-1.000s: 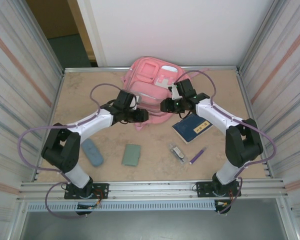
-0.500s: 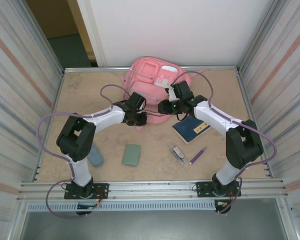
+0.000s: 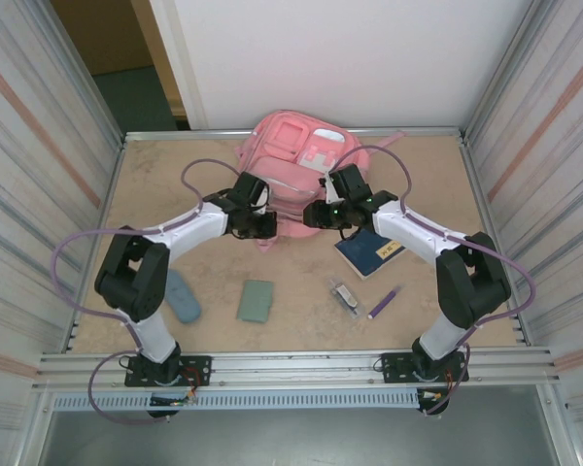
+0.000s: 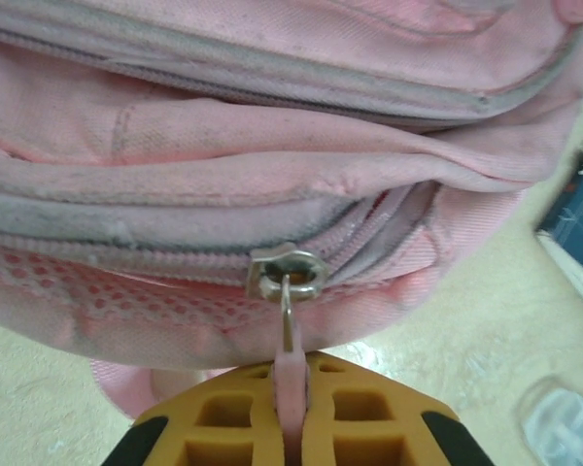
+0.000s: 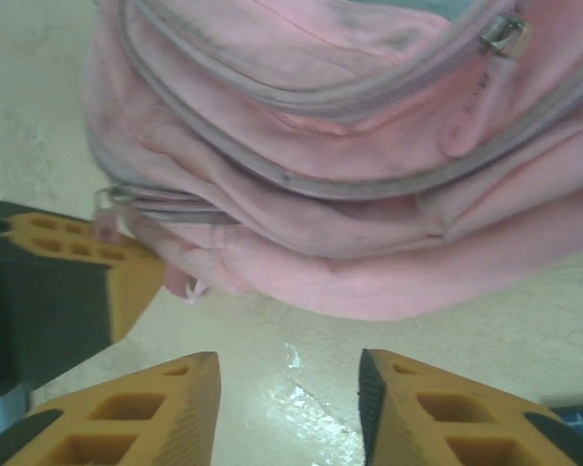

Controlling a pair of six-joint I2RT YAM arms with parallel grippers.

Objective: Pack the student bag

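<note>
Overhead, the student bag point(image 3: 293, 146) lies at the far middle of a sand-coloured, faintly mottled table point(image 3: 155, 184), close against the back rail. It is a soft, rounded backpack of pink fabric with pale white-grey panels and a rounded-square front pocket. No writing can be read on it. The left gripper point(image 3: 263, 229) and the right gripper point(image 3: 312, 216) meet at the bag's near edge, close to each other.

Seen from the left wrist, the cloth has a fine woven grain, crossed by grey zip tracks, with a strip of pink mesh below. A dull metal zip slider point(image 4: 288, 273) sits on the lowest track. A thin pink pull tab point(image 4: 290, 374) hangs from it, and the left gripper's ribbed orange-yellow fingers point(image 4: 223, 417) are pressed together on that tab.

Seen from the right wrist, the right gripper hovers low over the table just beside the bag's bulging side. Its fingers point(image 5: 165, 413), orange-yellow with hollow cells, stand apart with nothing between them.

Nearer the arms' bases lie five smaller things. A dark blue book point(image 3: 373, 249) with a pale label, its writing too small to read, lies just beside the right arm. A flat green rectangular pouch point(image 3: 257, 300) lies near the middle. A rounded grey-blue case point(image 3: 182, 295) is on the left. A small clear-and-dark packet point(image 3: 345, 294) and a slim purple pen point(image 3: 384, 303) lie side by side on the right.
</note>
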